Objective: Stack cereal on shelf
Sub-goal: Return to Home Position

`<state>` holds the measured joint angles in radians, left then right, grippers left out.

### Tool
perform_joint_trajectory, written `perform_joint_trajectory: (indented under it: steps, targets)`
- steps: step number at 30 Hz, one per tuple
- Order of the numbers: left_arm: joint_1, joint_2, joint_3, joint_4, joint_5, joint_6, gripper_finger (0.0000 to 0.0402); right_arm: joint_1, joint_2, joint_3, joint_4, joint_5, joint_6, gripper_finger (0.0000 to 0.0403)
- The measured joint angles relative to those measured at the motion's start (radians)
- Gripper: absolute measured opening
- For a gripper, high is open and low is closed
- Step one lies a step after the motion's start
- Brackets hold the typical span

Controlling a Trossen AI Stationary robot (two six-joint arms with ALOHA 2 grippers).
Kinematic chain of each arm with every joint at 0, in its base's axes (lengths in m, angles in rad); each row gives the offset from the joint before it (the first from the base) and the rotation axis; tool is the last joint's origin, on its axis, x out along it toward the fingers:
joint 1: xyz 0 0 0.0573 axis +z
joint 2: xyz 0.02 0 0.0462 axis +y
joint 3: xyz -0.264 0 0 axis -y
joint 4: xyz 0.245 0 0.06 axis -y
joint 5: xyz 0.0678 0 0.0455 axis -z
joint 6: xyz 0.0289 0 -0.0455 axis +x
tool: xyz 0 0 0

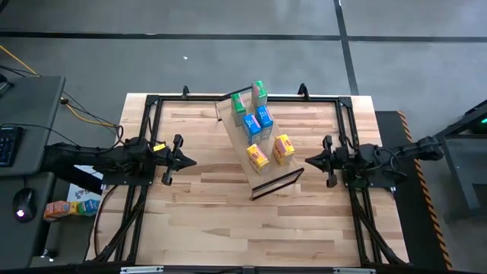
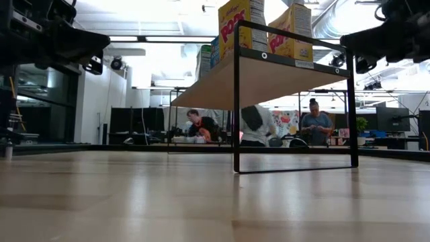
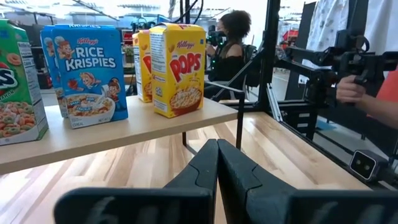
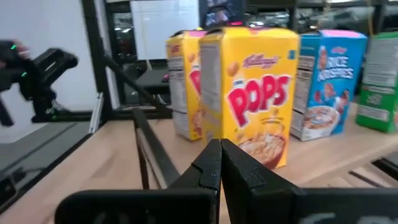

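Note:
Six cereal boxes stand upright on their bases on the shelf [image 1: 242,144], a light-wood board raised on a thin dark frame [image 1: 278,183] at its near end. Two green boxes [image 1: 249,100] stand at the far end, two blue [image 1: 259,122] in the middle, two yellow [image 1: 270,152] nearest the frame. The left wrist view shows a blue box [image 3: 90,73] and a yellow box [image 3: 178,67]; the right wrist view faces a yellow box [image 4: 249,93]. My left gripper [image 1: 185,160] is shut, left of the shelf. My right gripper [image 1: 308,160] is shut, right of it. Neither touches anything.
A black metal frame [image 1: 243,97] runs round the butcher-block tabletop [image 1: 228,221]. Bare wood lies in front of the shelf. People sit and stand in the room beyond the table [image 2: 255,124]. A person's hand [image 3: 351,90] shows at equipment off the table.

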<state>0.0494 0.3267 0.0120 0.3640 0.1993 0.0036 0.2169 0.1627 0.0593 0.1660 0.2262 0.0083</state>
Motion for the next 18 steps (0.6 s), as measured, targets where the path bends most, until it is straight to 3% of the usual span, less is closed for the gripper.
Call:
perform_joint_trajectory:
  steps: [8,14,18]
  targets:
    - [-0.010,-0.001,0.000,-0.002,0.001,0.000,0.0001,-0.014,0.009,-0.049,-0.029,-0.029,0.011,0.0000]
    - [-0.010,0.000,0.000,-0.002,0.000,0.000,0.0001,-0.014,0.010,-0.049,-0.096,0.182,0.038,0.0000]
    - [-0.012,-0.012,0.000,-0.002,0.000,0.000,0.0001,-0.014,0.013,-0.050,-0.095,0.211,0.037,0.0000]
